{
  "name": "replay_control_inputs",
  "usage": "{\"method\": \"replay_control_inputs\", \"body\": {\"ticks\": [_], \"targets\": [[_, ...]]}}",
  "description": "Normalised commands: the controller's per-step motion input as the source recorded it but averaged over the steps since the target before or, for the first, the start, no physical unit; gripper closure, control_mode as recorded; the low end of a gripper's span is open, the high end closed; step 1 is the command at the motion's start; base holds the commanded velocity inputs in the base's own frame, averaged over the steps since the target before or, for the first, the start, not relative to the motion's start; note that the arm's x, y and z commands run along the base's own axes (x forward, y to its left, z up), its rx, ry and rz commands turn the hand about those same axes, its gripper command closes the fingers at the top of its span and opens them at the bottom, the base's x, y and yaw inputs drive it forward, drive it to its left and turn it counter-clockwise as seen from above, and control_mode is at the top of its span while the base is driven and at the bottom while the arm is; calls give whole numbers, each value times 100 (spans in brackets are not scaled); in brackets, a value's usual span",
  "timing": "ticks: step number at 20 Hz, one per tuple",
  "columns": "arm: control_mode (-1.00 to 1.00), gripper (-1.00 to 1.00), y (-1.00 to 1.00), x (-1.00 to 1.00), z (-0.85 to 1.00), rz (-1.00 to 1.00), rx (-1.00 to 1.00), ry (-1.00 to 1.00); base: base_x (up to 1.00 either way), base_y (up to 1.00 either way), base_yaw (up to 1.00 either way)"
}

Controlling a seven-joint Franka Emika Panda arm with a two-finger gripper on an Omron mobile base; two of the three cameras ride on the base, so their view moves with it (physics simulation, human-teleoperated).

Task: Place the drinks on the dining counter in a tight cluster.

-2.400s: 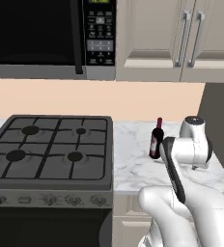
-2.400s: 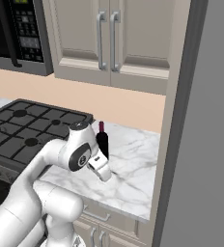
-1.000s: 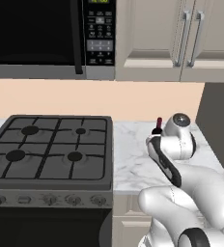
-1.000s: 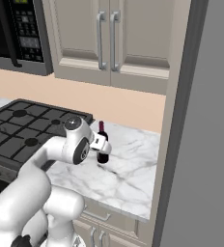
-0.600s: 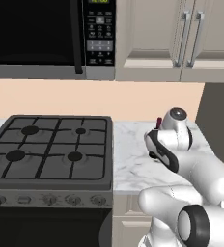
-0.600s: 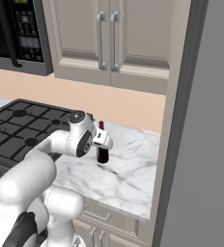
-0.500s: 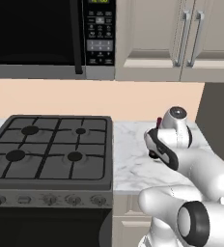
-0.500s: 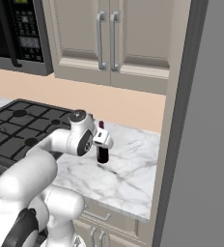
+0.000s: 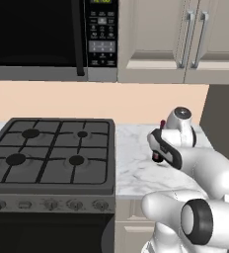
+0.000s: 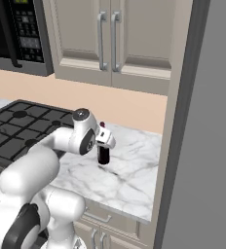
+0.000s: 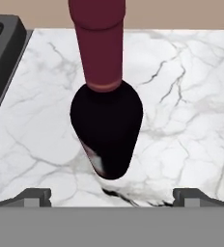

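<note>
My tool point(image 11: 112, 195) is spread wide, gripping nothing, in front of the dark glass wine bottle with maroon neck point(image 11: 106, 130) upright on the white marble worktop point(image 11: 191, 125). Moving in off-centre could topple it.

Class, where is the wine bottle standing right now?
The wine bottle stands upright on the marble worktop right of the stove, just beyond the open gripper.

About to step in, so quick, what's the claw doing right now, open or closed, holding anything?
Claw: open, holding nothing; its fingertips stand wide apart, just short of the wine bottle, which stands upright on the marble worktop.
</note>
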Motion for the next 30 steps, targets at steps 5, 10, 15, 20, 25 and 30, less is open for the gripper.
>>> {"method": "replay_control_inputs", "body": {"ticks": [5, 10, 15, 20, 25, 30], "targets": [[-100, -100, 0, 24, -10, 0, 1, -2, 0, 0, 0], [-100, -100, 0, 22, -4, 0, 1, -2, 0, 0, 0], [-100, -100, -5, 12, -4, 0, 0, 0, 0, 0, 0], [-100, -100, -4, 17, -9, 0, 0, -1, 0, 0, 0], [-100, -100, -1, 10, -13, 0, 0, -3, 0, 0, 0], [-100, -100, -2, 8, -12, 0, 0, -1, 0, 0, 0]]}}
